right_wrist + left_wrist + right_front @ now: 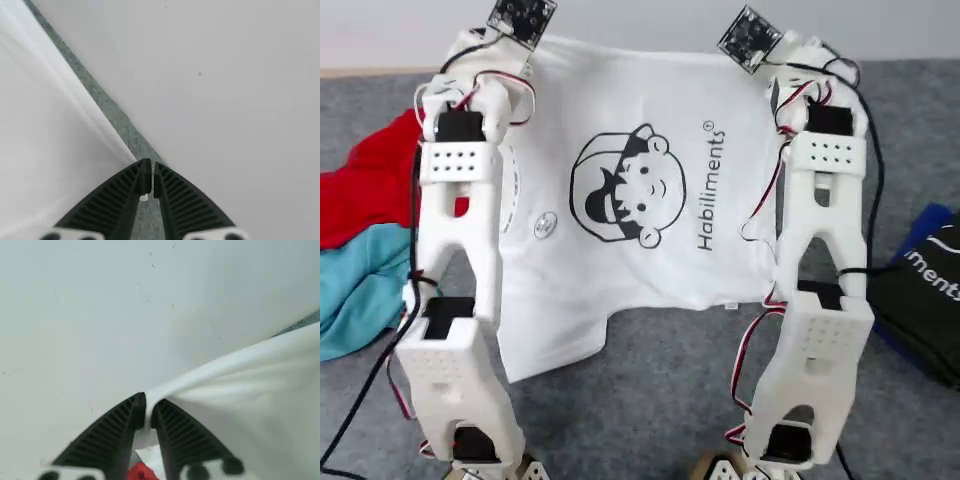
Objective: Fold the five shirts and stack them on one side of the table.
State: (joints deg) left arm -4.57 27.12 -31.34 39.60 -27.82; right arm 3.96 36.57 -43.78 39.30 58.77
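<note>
A white shirt (620, 270) with a cartoon print lies with its near part on the grey table (670, 400), its far edge held up in the air between the two arms. In the left wrist view my left gripper (147, 412) is shut on a pinched fold of the white shirt (250, 405), which stretches away taut. My right gripper (148, 177) is shut too, with a sliver of white cloth between its fingertips, beside the shirt's edge (40, 150). The left arm (460, 170) and right arm (825, 160) reach to the shirt's two far corners.
A red shirt (370, 180) and a teal shirt (360, 290) lie crumpled at the table's left side. A dark shirt (920, 300) over a blue one (935, 225) lies at the right. A pale wall stands right behind the table's back edge.
</note>
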